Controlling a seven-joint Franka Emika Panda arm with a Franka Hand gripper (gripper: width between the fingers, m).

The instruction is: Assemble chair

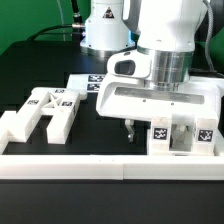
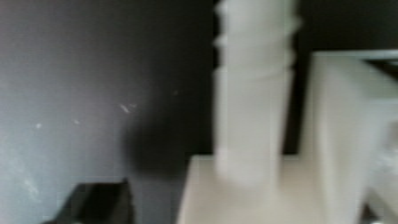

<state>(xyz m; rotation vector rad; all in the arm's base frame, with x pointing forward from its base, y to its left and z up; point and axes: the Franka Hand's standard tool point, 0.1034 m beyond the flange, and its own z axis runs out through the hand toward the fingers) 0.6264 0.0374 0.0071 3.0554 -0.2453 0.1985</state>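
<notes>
In the exterior view my gripper [image 1: 140,130] hangs low over the table, at the left end of a boxy white chair part [image 1: 183,137] that carries black-and-white tags. One finger [image 1: 128,128] shows just left of that part. In the wrist view a ribbed white post [image 2: 249,80] of the part rises between the jaws of my gripper [image 2: 240,205]. A dark finger [image 2: 98,200] stands a small gap away from the post, and the other finger is hidden behind white plastic. The jaws look open around the post. An H-shaped white frame [image 1: 42,110] lies at the exterior view's left.
The marker board [image 1: 85,82] lies flat behind the arm near the robot's base. A long plain white border wall [image 1: 110,166] runs along the front edge. Dark tabletop [image 1: 100,125] lies between the H-shaped frame and the gripper.
</notes>
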